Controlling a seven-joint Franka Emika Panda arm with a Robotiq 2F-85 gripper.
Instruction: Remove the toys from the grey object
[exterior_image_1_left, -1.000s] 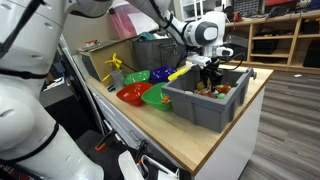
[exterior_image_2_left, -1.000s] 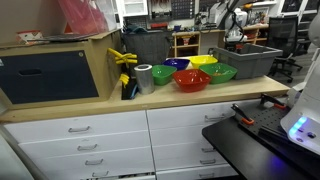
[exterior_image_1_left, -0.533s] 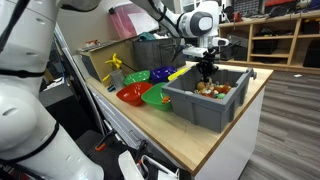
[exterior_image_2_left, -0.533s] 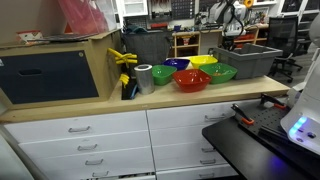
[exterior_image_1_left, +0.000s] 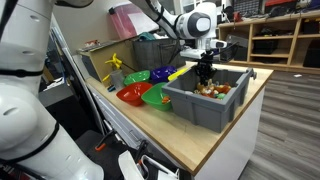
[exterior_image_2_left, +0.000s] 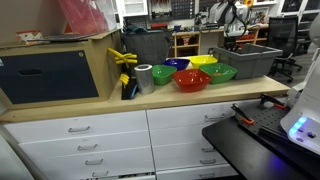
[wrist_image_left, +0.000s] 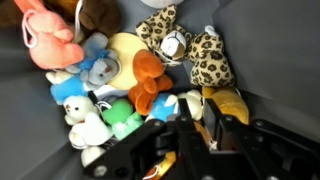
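So the pincer (exterior_image_1_left: 206, 75) hangs just inside the grey bin (exterior_image_1_left: 195, 108), with the plush toys (wrist_image_left: 150, 80) heaped right below it. Can't tell if it's pinching one or empty. Looks like mid-pick; next it probably needs a firm grab, then out to the surface (exterior_image_1_left: 250, 100).

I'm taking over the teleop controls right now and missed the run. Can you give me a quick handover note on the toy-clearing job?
The gripper hangs inside the grey bin, just above the pile. It is slightly open; whether it holds anything cannot be told.
The toys lie heaped inside the bin, among them a pink plush, a leopard-spotted plush and an orange toy.
Done: a small orange toy is in the green bowl beside the bin.
Left: the whole pile has to come out. The red bowl and its neighbours stand beside the bin.
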